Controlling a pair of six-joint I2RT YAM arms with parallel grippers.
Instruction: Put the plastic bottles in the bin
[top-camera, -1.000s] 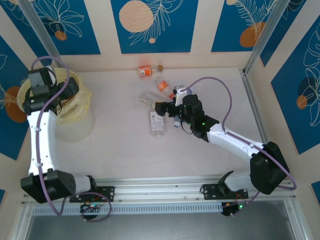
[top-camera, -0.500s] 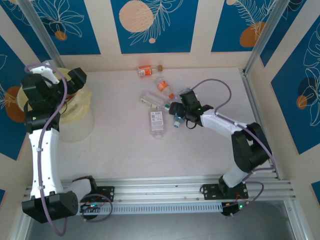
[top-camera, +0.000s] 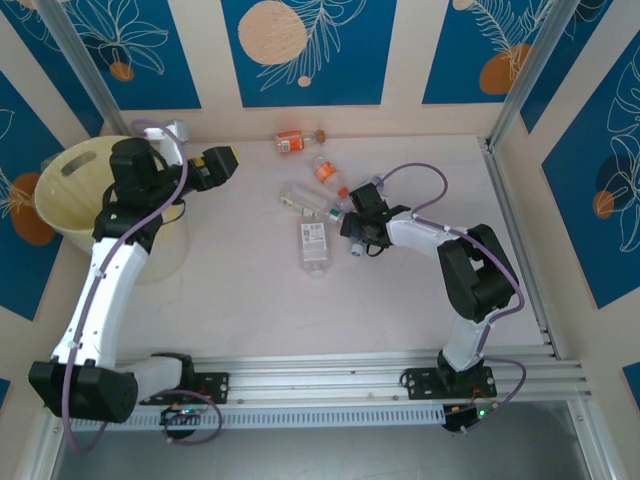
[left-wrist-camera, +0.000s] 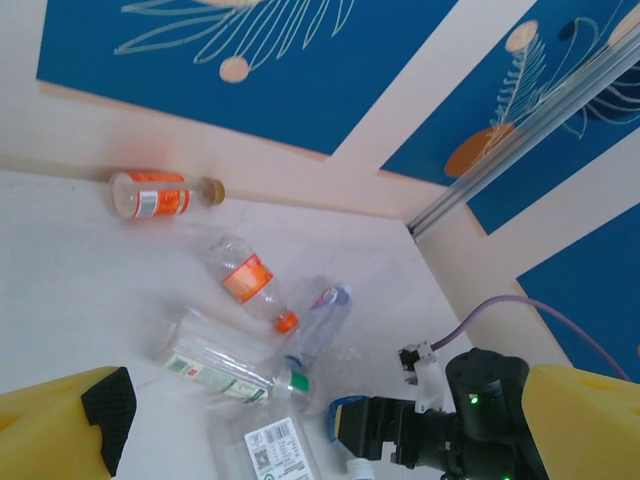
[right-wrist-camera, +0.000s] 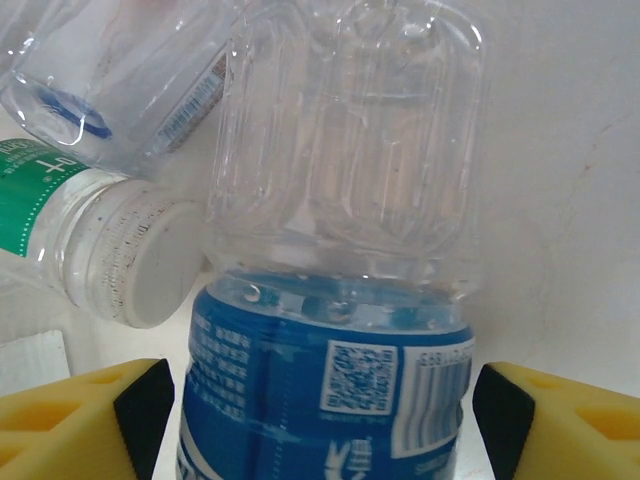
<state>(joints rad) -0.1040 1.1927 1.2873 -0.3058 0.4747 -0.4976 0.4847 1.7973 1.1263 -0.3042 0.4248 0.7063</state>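
Straddling a clear blue-labelled plastic bottle (right-wrist-camera: 330, 390) mid-tabletop, the right gripper (top-camera: 356, 228) gapes; the left gripper (top-camera: 214, 166) is spread and empty near the round pale-yellow plastic bin (top-camera: 60, 195).

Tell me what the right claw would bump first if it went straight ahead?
The clear bottle with the blue label. It sits dead ahead of the right claw, between its open fingers, so it would probably be met almost at once. The white-capped bottle lies off to one side.

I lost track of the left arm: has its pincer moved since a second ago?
Yes. The left pincer has swung right, from above the bin to beside its rim.
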